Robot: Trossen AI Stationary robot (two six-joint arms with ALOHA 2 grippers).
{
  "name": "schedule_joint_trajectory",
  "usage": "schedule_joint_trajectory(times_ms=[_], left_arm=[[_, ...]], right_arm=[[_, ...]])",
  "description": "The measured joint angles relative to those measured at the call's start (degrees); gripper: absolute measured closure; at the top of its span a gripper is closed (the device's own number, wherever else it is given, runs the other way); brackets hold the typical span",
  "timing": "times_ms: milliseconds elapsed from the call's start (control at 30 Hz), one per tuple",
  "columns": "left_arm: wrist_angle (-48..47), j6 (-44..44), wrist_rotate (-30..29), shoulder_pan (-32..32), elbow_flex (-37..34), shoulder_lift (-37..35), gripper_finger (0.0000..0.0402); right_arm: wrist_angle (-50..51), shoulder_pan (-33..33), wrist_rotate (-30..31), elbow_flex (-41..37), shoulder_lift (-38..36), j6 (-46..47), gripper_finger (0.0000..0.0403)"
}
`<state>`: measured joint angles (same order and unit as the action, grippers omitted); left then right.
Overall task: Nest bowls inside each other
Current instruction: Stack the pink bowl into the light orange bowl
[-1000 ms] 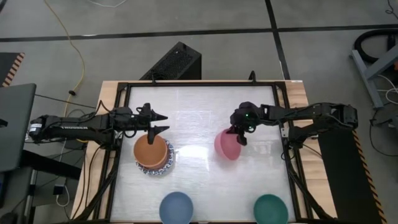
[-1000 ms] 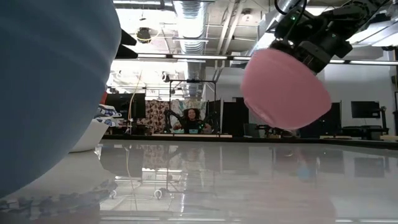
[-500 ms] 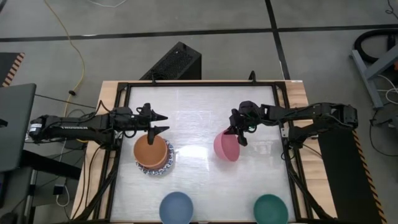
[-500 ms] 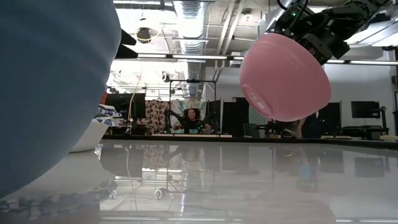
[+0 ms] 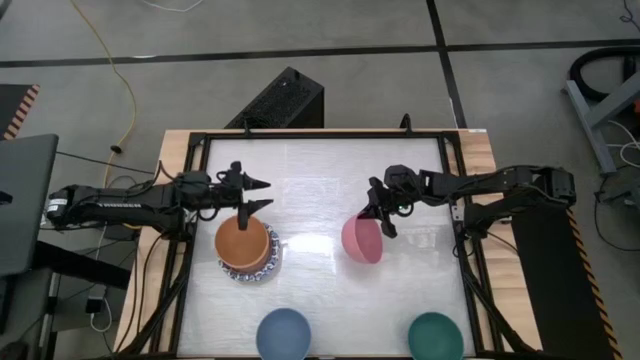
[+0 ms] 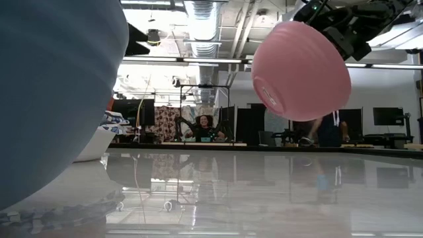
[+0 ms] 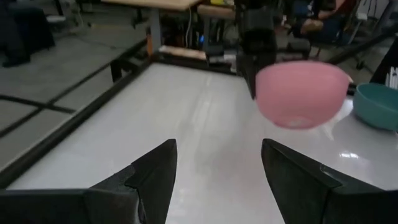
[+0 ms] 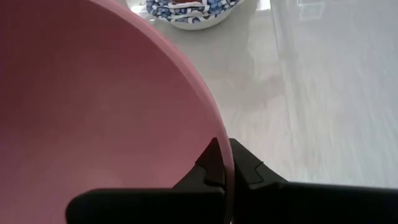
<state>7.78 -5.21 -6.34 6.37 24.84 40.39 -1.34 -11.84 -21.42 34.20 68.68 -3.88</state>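
Gripping the pink bowl by its rim, our right end effector holds it in the air above the middle-right of the counter; the two fingers are pinched tight on the rim, one inside and one outside. From the low camera the bowl hangs tilted, clear of the glossy white surface. From our left wrist we see it suspended ahead, to the right of the gap between our two spread fingers.

Our left end effector stands wide and holds nothing, hovering just behind the stack on the counter's left side. That stack shows an orange bowl on top, nested in others, with a blue-patterned white rim showing at the bottom.

We see a blue bowl at the front edge, left of centre, and a dark green bowl at the front right, well apart from each other and from the stack. A person sits far back in the room beyond the counter.
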Motion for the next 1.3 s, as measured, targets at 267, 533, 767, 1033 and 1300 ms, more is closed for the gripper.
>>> schedule_joint_trajectory(times_ms=[267,533,767,1033,1300], left_arm=[[3.5,0.5,-0.3,0.0,0.0,0.0,0.0178],[3.9,-0.5,-0.5,0.0,0.0,0.0,0.0178],[3.8,-3.8,0.3,0.0,0.0,0.0,0.0178],[3.7,-5.0,1.6,0.0,0.0,0.0,0.0178],[3.7,-5.3,3.1,0.0,0.0,0.0,0.0178]], right_arm=[[-1.9,0.2,-2.2,0.0,0.0,-1.2,0.0391],[-2.8,0.2,-2.8,0.0,0.0,-2.7,0.0391],[-6.9,0.2,-4.7,0.0,0.0,-0.7,0.0391],[-8.1,0.2,-5.7,0.0,0.0,-2.1,0.0391],[-8.2,0.2,-5.7,0.0,0.0,-3.7,0.0391]])
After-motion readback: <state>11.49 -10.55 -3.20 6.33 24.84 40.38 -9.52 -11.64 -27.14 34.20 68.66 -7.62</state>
